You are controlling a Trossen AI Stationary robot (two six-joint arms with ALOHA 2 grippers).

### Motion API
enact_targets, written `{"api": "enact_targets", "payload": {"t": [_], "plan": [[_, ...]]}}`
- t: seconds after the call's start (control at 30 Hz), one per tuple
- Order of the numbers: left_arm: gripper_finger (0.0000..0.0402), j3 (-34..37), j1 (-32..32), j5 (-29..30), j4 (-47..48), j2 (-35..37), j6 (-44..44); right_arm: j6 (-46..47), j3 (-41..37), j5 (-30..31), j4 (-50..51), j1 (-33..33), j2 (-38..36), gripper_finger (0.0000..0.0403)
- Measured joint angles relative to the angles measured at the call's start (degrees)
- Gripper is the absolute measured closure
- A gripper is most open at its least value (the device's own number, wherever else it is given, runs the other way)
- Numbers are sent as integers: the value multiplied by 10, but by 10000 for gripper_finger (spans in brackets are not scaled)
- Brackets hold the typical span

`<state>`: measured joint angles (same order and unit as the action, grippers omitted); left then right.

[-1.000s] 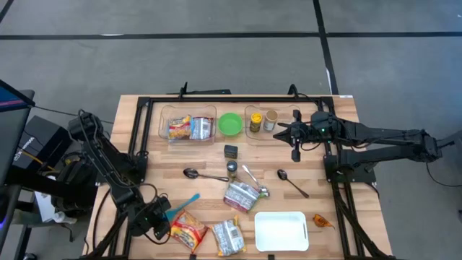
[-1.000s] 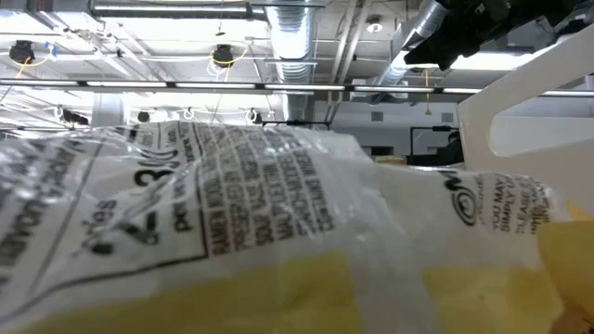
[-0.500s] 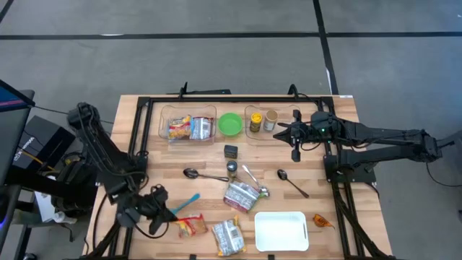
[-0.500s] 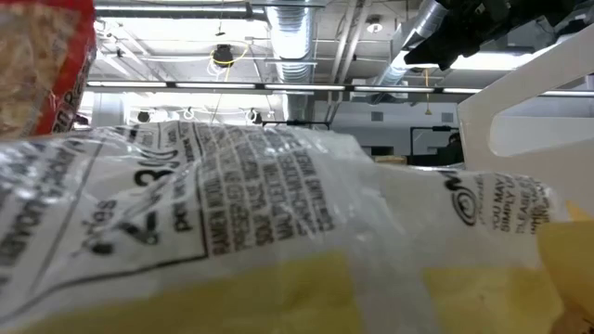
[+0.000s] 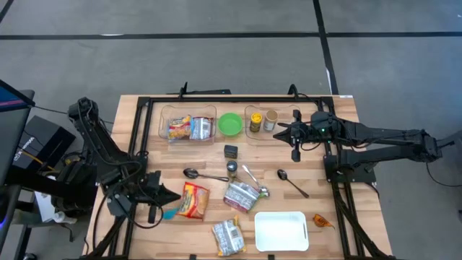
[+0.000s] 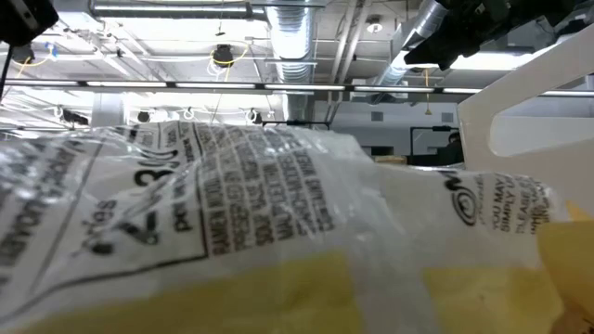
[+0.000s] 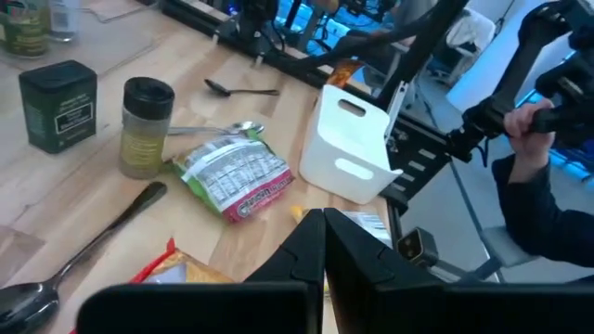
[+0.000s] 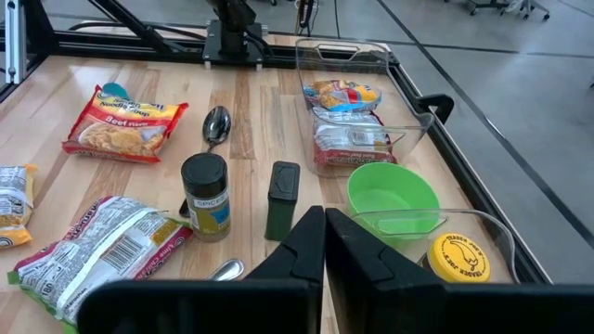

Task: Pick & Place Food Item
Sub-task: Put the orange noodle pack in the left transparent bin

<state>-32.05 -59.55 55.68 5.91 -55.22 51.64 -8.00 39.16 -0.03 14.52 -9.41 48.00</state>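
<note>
The left gripper [image 5: 167, 196], fingers pressed together, sits beside the red ramen packet [image 5: 192, 200] lying flat on the surface below the spoon [image 5: 203, 175], so a closed descent could merely shove it away; the right gripper [image 5: 283, 131] waits closed by the jars

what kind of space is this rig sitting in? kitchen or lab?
Most likely a lab or workshop, not a kitchen: exposed ceiling ducting and strip lights overhead, a bare concrete floor around the wooden table, and a person beside equipment stands.
</note>
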Motion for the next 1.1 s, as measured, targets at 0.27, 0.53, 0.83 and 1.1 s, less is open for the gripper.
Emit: {"api": "enact_targets", "payload": {"t": [0.27, 0.53, 0.83, 1.1], "plan": [[401, 0, 12, 0, 77, 1, 114, 4, 0, 0, 0, 0, 0, 398], [401, 0, 64, -37, 214, -23, 236, 5, 0, 0, 0, 0, 0, 398], [401, 0, 121, -121, 251, -102, 238, 5, 0, 0, 0, 0, 0, 398], [394, 0, 168, -216, 236, -149, 257, 5, 0, 0, 1, 0, 0, 398]]}}
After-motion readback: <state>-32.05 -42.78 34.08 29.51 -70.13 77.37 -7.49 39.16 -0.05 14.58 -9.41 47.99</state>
